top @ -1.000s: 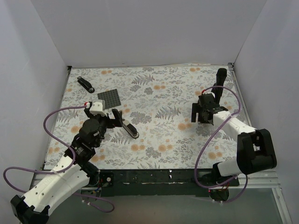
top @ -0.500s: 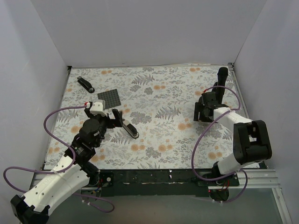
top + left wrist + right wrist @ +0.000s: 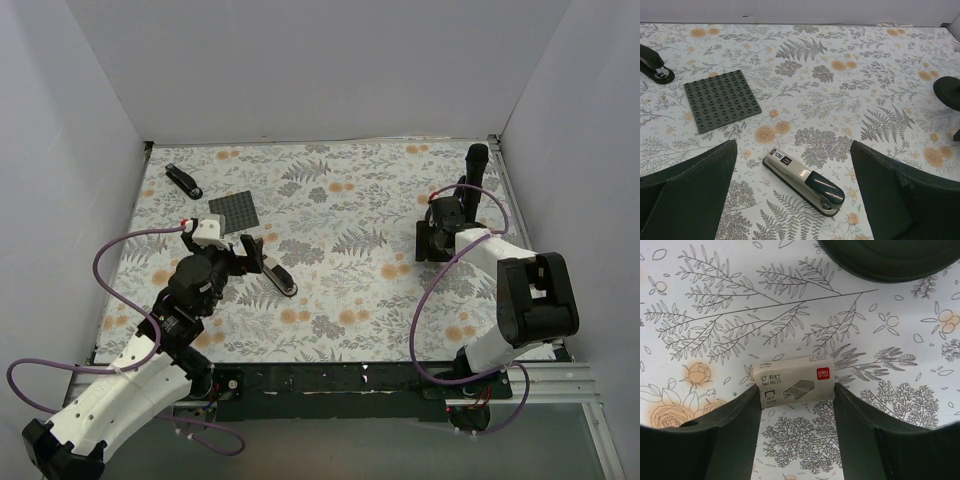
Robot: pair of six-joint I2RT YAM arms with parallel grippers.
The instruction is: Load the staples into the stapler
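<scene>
The stapler (image 3: 804,181), beige on top with a dark grey nose and black base, lies closed on the flowered mat; in the top view (image 3: 273,268) it sits left of centre. My left gripper (image 3: 792,146) is open, hovering with its fingers wide on either side of the stapler and touching nothing. The whitish staples box (image 3: 794,384) with a red logo lies on the mat at the right. My right gripper (image 3: 796,391) is down at the mat (image 3: 432,250), and its fingertips press both ends of the box. No loose staples show.
A tall black stand (image 3: 472,170) rises just beyond my right gripper; its round base (image 3: 890,257) is close above the box. A dark grey studded plate (image 3: 234,211) and a second small black stapler (image 3: 183,180) lie at the far left. White walls enclose the mat.
My right gripper has shifted slightly away from me toward the stand and its arm has folded in closer. The left arm and the stapler have not moved.
</scene>
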